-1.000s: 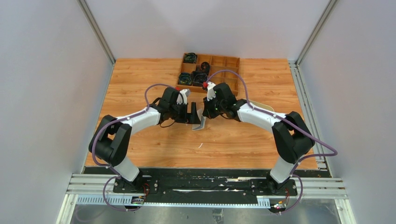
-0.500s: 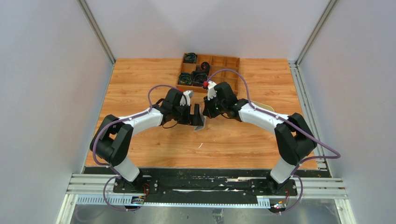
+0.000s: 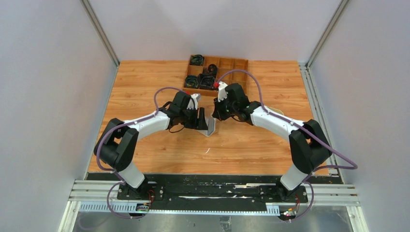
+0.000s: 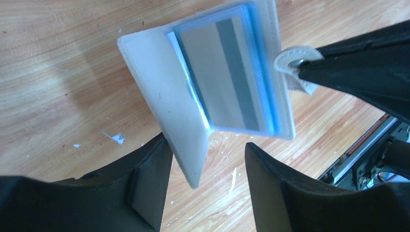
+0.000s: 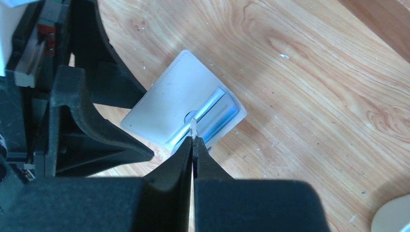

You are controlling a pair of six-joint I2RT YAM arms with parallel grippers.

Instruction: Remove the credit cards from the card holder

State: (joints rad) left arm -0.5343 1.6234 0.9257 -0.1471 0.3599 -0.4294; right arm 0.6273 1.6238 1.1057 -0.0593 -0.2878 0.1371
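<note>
- nearest me, the two arms rise from their bases at the near edge of the wooden table (image 3: 145, 82) and bend in toward each other over the middle of it.
- a small white fleck (image 3: 207, 151) lies on the bare boards in front of where the arms meet.
- the left gripper (image 4: 207, 144) is unclenched. its two black fingers (image 4: 150, 188) stand apart, one on each side of the lower corner of the wallet's open cover. a gap shows between the cover and the right-hand finger, and i can't tell whether the other one touches.
- the wallet (image 4: 159, 77) hangs between the two grippers, clear of the table top and spread open like a book, with its pale inside facing the left wrist.
- the cards (image 4: 227, 72) sit inside it in bluish clear sleeves. the front one is grey with a darker stripe down it.
- the right gripper (image 5: 193, 137) is clamped tight on the wallet's snap tab (image 4: 294, 63), holding it up by that tab.
- off to the right, the edge of a cream tray (image 5: 392, 218) rests on the table, partly behind the right arm.
- farthest away, a brown wooden box (image 3: 232, 65) sits at the back edge. dark coiled bundles (image 3: 200, 79) fill its left compartments.
</note>
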